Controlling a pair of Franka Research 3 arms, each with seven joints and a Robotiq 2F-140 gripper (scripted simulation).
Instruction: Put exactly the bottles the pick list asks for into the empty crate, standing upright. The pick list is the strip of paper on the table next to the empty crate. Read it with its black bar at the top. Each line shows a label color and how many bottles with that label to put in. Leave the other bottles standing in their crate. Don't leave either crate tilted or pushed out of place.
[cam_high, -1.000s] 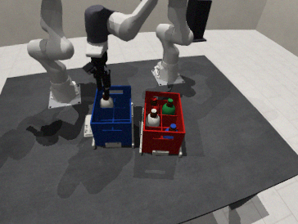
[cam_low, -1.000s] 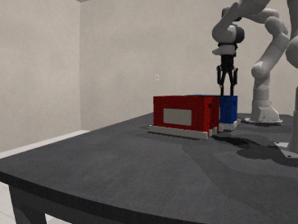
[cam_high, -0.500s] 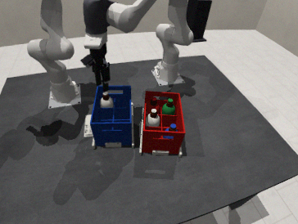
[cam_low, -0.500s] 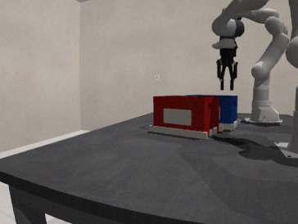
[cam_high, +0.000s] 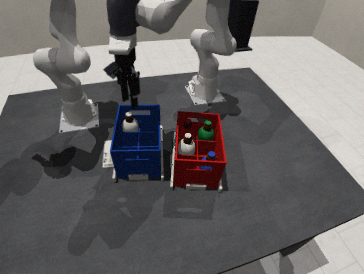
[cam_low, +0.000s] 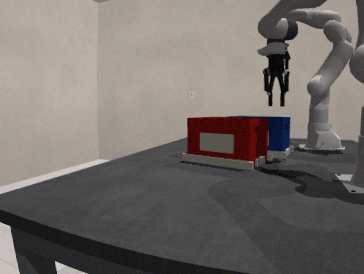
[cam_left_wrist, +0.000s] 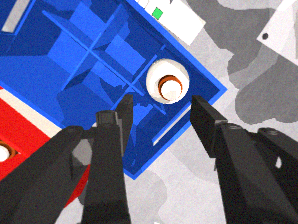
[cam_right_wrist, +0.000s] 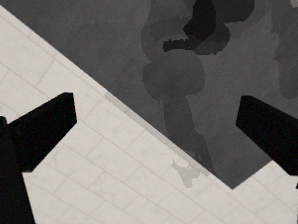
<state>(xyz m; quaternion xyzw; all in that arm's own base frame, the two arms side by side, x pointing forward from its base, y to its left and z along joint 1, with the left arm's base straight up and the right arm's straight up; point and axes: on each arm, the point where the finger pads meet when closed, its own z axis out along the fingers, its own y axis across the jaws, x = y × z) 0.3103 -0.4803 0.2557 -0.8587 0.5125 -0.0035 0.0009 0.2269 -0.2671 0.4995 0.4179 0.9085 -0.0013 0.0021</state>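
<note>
Hovering near blue crate: left pincer, open, empty.

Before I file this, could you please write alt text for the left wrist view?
A white bottle with a white-topped brown cap stands in a corner compartment of a blue crate, seen from above between two black fingers that do not hold it.
</note>
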